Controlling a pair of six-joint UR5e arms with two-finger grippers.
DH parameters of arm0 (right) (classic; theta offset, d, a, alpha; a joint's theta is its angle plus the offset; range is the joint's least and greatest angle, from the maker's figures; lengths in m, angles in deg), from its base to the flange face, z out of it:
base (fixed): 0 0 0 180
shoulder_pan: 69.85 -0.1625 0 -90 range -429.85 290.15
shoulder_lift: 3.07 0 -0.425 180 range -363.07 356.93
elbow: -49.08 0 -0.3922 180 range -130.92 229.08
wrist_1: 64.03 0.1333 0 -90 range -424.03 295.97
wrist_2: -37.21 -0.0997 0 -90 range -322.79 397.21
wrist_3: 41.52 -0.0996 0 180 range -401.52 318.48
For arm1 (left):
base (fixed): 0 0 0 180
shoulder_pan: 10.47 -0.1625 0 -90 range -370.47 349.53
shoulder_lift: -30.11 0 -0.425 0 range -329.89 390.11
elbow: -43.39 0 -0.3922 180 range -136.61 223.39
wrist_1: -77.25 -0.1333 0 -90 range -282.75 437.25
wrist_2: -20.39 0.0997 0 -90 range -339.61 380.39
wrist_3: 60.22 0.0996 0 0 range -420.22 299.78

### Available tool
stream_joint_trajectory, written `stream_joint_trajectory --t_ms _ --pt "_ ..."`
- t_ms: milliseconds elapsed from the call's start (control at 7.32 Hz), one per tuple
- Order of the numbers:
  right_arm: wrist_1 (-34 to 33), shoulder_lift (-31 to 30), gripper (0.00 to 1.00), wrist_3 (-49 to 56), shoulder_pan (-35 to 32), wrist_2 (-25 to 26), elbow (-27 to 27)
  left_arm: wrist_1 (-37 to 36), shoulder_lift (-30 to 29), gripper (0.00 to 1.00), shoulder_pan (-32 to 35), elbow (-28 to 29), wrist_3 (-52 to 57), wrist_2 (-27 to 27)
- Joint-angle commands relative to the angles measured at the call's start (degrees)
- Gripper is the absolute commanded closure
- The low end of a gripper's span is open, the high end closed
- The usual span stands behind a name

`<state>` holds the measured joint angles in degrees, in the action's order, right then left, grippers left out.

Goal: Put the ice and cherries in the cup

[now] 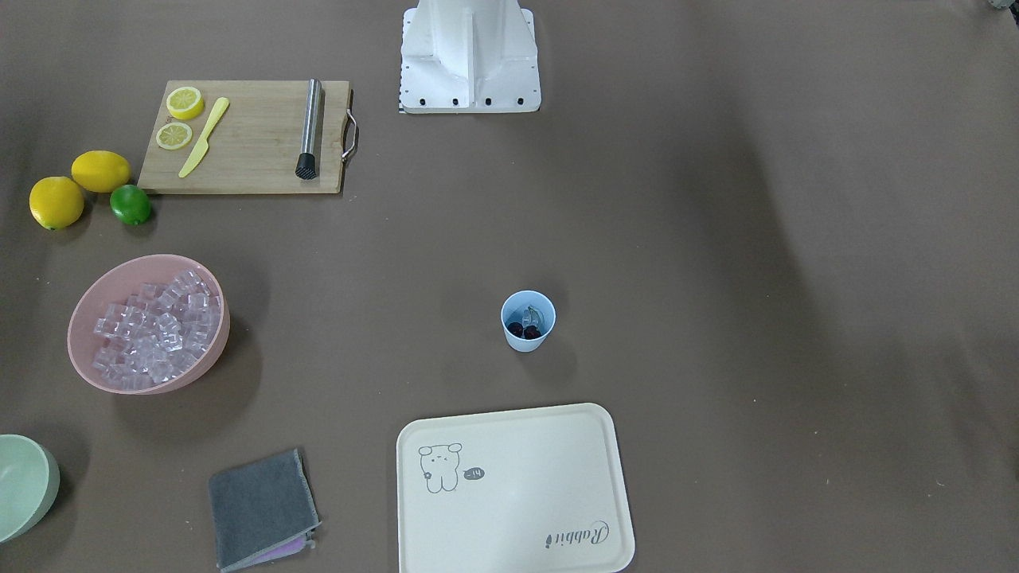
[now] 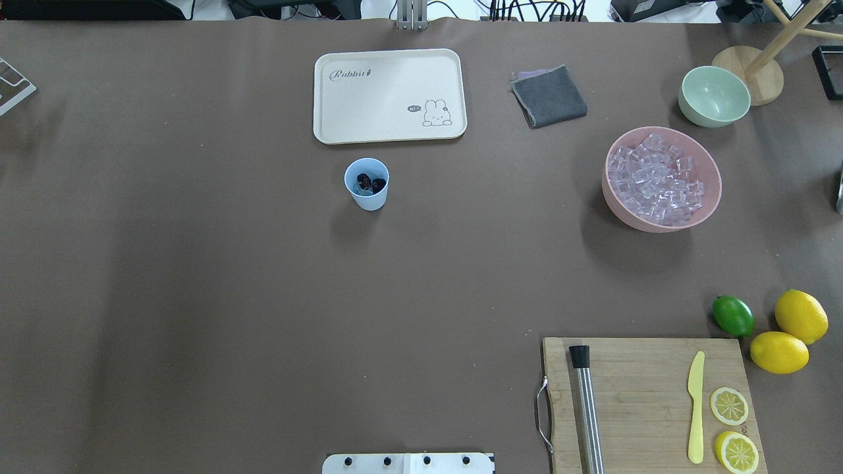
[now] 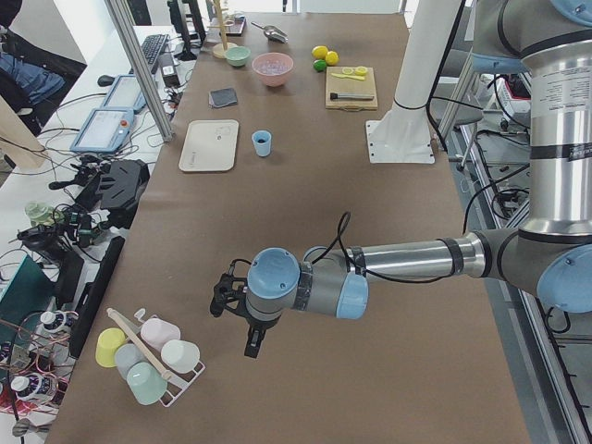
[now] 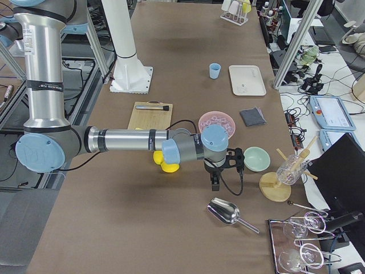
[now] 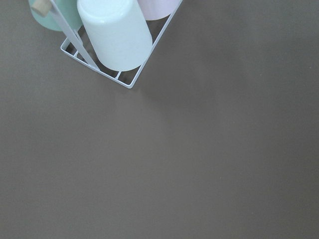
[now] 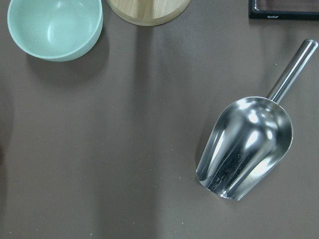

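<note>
The light-blue cup stands mid-table beside the cream tray, also in the overhead view. The dark cherries lie inside it with a clear piece of ice. More ice is heaped in the pink bowl. My left gripper hangs over the table's end near a rack of cups, far from the cup. My right gripper hangs over the other end, between the green bowl and a metal scoop. I cannot tell whether either is open or shut.
A cream tray and a grey cloth lie near the cup. A cutting board bears a muddler, a yellow knife and lemon slices. Lemons and a lime sit beside it. A metal scoop and the green bowl lie under the right wrist.
</note>
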<state>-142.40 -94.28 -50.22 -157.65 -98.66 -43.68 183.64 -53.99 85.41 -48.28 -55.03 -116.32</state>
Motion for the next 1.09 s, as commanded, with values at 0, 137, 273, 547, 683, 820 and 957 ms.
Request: stream_joint_trajectory --t_ms 0,137,273,547,683,820,957 --pt "0.1 -0.2 0.00 -0.1 0.0 0.1 -0.1 -3.0 0.4 0.03 0.0 -3.7 -7.5 -0.3" --pt "0.1 -0.2 0.00 -0.1 0.0 0.1 -0.1 -3.1 0.6 0.03 -0.1 -3.8 -8.1 -0.3" --pt "0.1 -0.4 0.00 -0.1 0.0 0.1 -0.1 -3.2 0.7 0.03 -0.1 -3.5 -8.1 -0.3" --pt "0.3 -0.8 0.00 -0.1 0.0 0.1 -0.1 -3.2 1.9 0.03 -0.2 -3.6 -7.9 -0.1" --pt "0.3 -0.8 0.00 -0.2 0.0 0.2 0.2 -4.4 3.0 0.03 -0.3 -3.3 -7.6 -0.2" --pt "0.3 -0.9 0.00 -0.1 0.0 0.1 0.2 -5.9 5.1 0.03 -0.2 -4.1 -7.6 -0.5" --pt "0.2 -1.4 0.00 0.1 0.0 -0.1 0.0 -5.9 7.2 0.03 -0.2 -5.4 -7.6 -0.5"
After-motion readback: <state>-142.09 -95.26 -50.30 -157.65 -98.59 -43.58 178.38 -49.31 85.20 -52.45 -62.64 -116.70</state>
